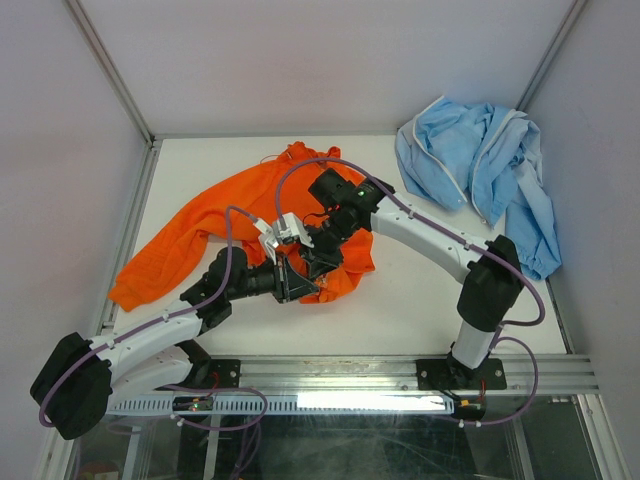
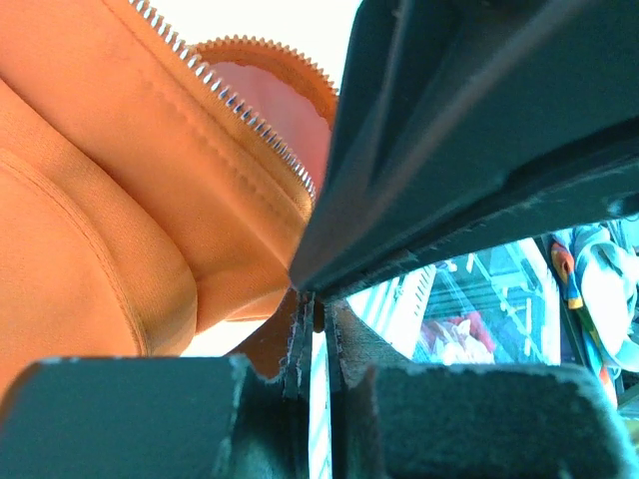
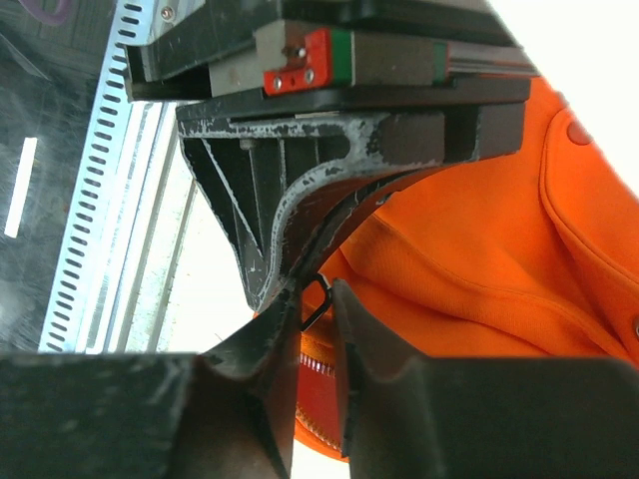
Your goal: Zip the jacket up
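The orange jacket (image 1: 215,220) lies spread on the white table, its lower front bunched between my two grippers. My left gripper (image 1: 298,283) reaches in from the left. In the left wrist view it (image 2: 312,324) is shut on the thin bottom edge of the jacket (image 2: 120,200), and the open zipper teeth (image 2: 250,118) run above it. My right gripper (image 1: 318,255) comes in from the upper right, tip to tip with the left. In the right wrist view it (image 3: 318,304) is closing on the small black zipper pull (image 3: 316,295), with orange fabric (image 3: 479,239) behind.
A light blue garment with white trim (image 1: 480,170) lies crumpled at the back right corner. Grey walls enclose the table on three sides. The metal base rail (image 1: 400,375) runs along the near edge. The left gripper's body (image 3: 329,90) fills the top of the right wrist view.
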### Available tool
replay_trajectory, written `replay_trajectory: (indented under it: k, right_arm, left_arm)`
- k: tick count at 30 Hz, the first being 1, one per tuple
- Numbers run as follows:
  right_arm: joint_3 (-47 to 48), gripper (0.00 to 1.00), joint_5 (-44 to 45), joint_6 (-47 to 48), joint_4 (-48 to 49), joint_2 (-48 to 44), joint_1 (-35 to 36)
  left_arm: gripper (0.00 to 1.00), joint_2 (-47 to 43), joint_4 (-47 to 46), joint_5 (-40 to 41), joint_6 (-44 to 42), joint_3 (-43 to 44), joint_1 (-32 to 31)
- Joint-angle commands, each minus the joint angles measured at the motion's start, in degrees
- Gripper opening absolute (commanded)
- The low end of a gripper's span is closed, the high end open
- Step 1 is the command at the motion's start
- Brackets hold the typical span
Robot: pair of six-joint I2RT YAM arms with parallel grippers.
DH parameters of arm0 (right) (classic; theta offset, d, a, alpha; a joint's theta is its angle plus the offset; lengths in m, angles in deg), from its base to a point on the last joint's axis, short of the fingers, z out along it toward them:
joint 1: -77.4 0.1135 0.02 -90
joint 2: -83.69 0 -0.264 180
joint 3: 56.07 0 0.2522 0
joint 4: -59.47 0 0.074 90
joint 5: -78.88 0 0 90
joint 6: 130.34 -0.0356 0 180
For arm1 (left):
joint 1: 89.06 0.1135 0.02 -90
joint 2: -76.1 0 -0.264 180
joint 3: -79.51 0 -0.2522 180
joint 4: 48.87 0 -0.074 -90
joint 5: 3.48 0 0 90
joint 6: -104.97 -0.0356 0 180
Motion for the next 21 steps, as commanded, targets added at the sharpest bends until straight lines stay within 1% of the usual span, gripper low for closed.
replay_trajectory:
  k: [1, 4, 11, 15, 18, 21]
  right_arm:
    - [2.2, 0.0, -2.0, -0.5, 0.3, -0.9, -0.4]
    - [0.3, 0.0, 0.1, -4.3, 5.8, -3.1, -1.0]
    - [-11.0, 0.0, 13.0, -20.9, 29.8, -11.9, -4.1]
    - [-17.6, 0.0, 16.8, -29.2, 42.6, -16.1, -7.4]
    - [-21.0, 0.0, 19.2, -35.5, 51.1, -17.3, -9.6]
    - [-22.5, 0.0, 24.6, -40.1, 58.5, -16.5, -11.8]
  left_arm:
    - [0.0, -0.5, -2.7, 1.0, -1.6, 1.5, -0.4]
    - [0.0, -0.8, -1.8, 0.8, -1.2, 1.3, -0.4]
    - [0.0, -1.8, -0.2, -0.6, 0.9, 0.3, -1.1]
    - [0.0, -1.9, 0.2, -1.3, 2.6, -0.6, -1.7]
    - [0.0, -2.0, 0.3, -1.6, 4.9, -1.7, -2.4]
    - [0.0, -2.3, 1.4, -1.7, 7.5, -3.2, -3.7]
